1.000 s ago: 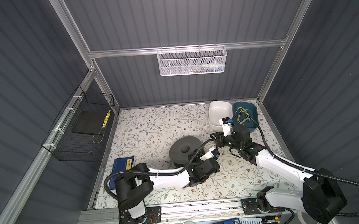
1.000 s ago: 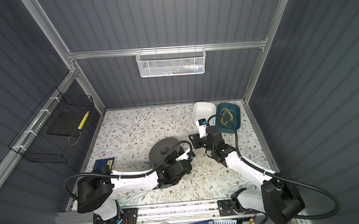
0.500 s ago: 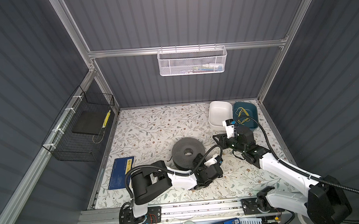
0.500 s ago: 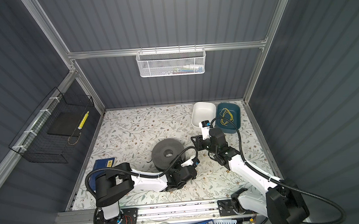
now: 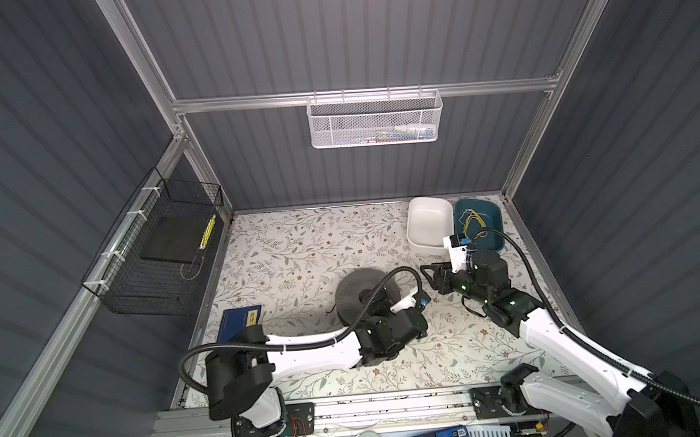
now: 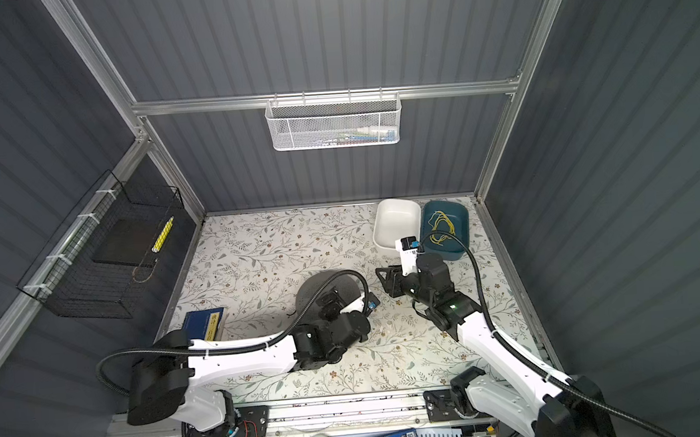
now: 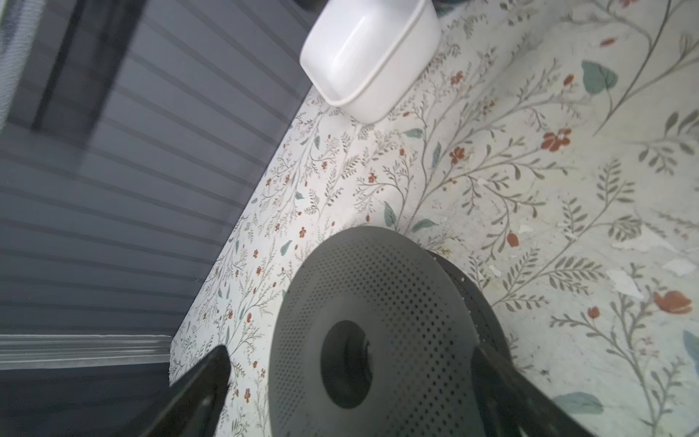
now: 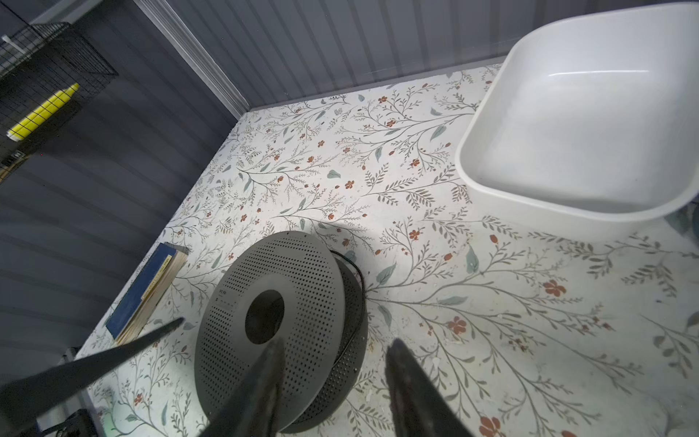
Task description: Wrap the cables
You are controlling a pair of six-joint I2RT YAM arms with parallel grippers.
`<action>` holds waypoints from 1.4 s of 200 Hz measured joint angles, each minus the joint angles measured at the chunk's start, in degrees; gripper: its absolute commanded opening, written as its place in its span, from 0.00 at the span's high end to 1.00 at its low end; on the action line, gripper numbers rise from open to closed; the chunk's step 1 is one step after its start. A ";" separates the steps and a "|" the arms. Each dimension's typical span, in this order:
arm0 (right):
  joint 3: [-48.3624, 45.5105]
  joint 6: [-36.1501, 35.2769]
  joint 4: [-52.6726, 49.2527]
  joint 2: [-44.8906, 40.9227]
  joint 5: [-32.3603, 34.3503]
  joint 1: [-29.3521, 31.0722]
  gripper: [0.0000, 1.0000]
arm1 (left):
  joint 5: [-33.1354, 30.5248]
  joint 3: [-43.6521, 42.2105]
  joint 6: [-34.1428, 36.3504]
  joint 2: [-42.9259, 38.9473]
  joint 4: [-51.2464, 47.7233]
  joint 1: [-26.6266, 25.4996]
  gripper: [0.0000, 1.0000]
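Note:
The grey perforated spool [image 5: 354,288] [image 6: 317,286] lies flat mid-table. The cables show as a thin black cord [image 8: 359,278] wound between the spool's flanges, and a short black end [image 5: 330,311] sticks out at its near-left side. My left gripper [image 5: 380,301] [image 7: 351,352] hovers over the spool's near-right part, open wide, with its fingers either side of the hub hole and nothing held. My right gripper [image 5: 431,275] [image 8: 336,342] stands open just right of the spool, apart from it, and holds nothing.
A white bowl [image 5: 430,227] and a teal tray [image 5: 489,236] holding a yellow wire loop [image 5: 471,222] stand at the back right. A blue book [image 5: 240,320] lies at the near left. A black wire basket [image 5: 155,256] hangs on the left wall, a white one [image 5: 375,120] on the back wall.
My left gripper went from shut to wide open and stayed over the spool's near-right part. My right gripper's jaws widened. The spool has stayed in place.

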 measured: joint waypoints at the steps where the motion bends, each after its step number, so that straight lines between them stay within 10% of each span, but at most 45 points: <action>1: 0.00 0.20 -0.09 -0.20 0.02 0.00 0.41 | 0.00 0.15 -0.04 -0.20 -0.17 0.00 0.01; 15: 0.11 0.39 -1.27 -1.75 0.31 -0.04 0.29 | 0.07 2.73 -0.63 -3.06 -3.23 0.00 0.01; 25: 0.39 0.42 -2.34 -2.91 0.52 -0.04 0.02 | 0.02 4.26 -1.38 -4.98 -5.09 0.00 0.01; 73: 4.26 -0.15 -9.44 -12.24 11.26 6.80 0.01 | -1.57 -0.33 -6.69 -22.91 -4.70 -0.02 0.01; 114: 2.80 -8.39 -6.75 -13.70 26.25 10.75 0.01 | -5.38 -21.75 1.95 -33.46 16.41 1.55 0.01; 174: -21.53 -25.05 19.32 -10.05 33.66 3.26 0.01 | 4.02 -35.78 3.48 -36.48 30.42 33.09 0.00; 280: -29.77 -32.26 71.58 28.63 33.20 -12.61 0.01 | 25.57 -47.87 -1.09 2.16 73.29 60.61 0.01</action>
